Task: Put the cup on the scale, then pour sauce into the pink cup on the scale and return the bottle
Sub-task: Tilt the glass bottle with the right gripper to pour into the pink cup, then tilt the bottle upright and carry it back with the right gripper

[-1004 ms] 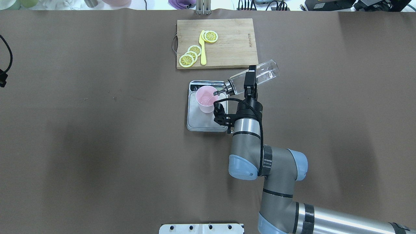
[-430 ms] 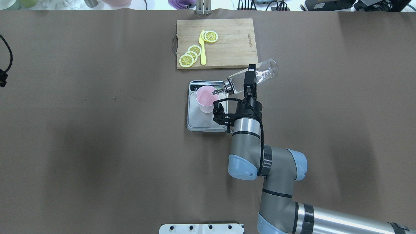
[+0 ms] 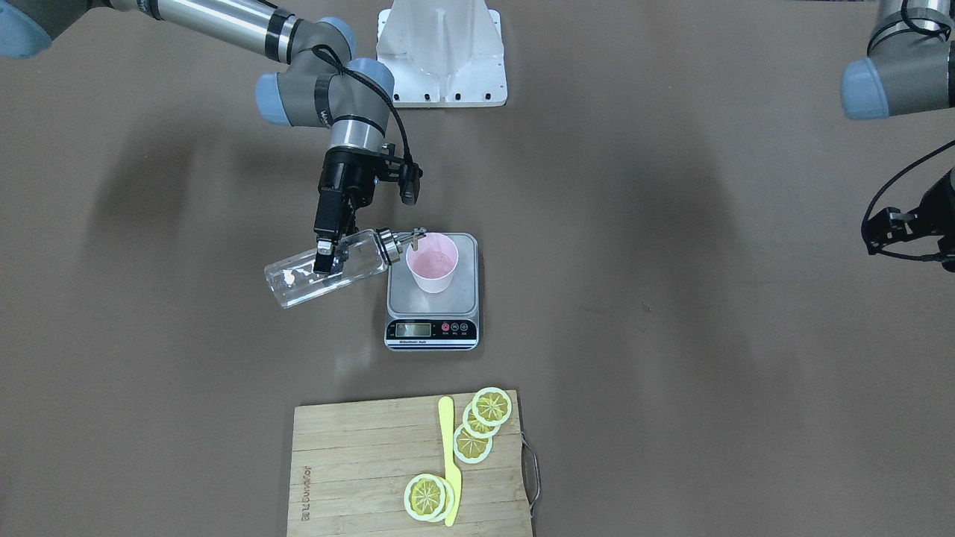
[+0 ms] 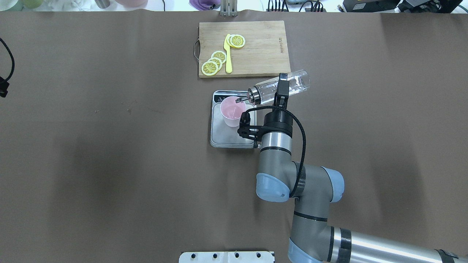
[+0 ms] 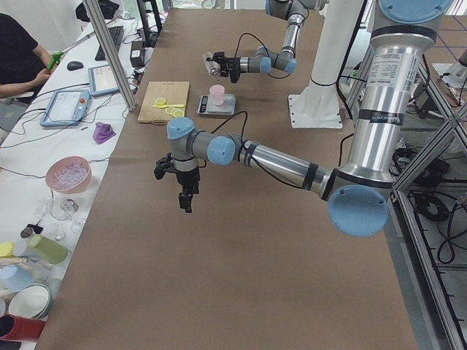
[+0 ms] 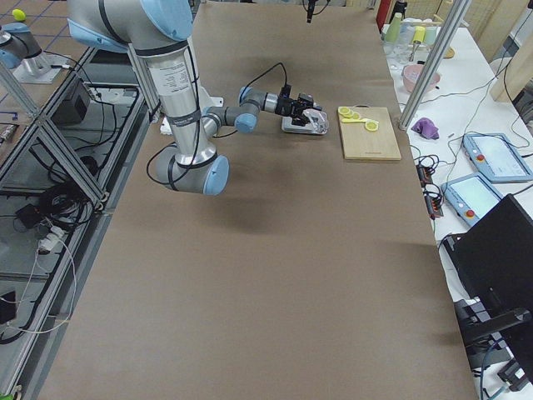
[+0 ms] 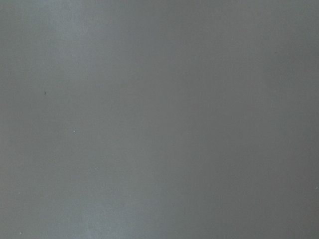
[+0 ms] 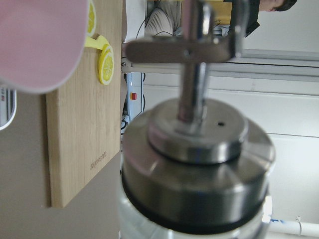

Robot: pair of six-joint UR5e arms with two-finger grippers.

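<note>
The pink cup stands upright on the silver scale, near its middle. My right gripper is shut on the clear glass bottle, which lies almost level above the table. Its chrome spout points at the cup's rim from the side. From the front, the bottle hangs left of the cup and the scale. The right wrist view is filled by the chrome collar, with the cup at top left. The sauce is too clear to make out. My left gripper hangs over bare table; whether it is open I cannot tell.
A wooden cutting board with lemon slices and a yellow knife lies just beyond the scale. The white arm base sits at the near edge. A person and a cluttered bench are beside the table's far side.
The right wrist has rolled back, bringing the bottle from a downward pouring tilt to nearly level. The spout stayed at the cup's rim. The cup and scale stayed put.
</note>
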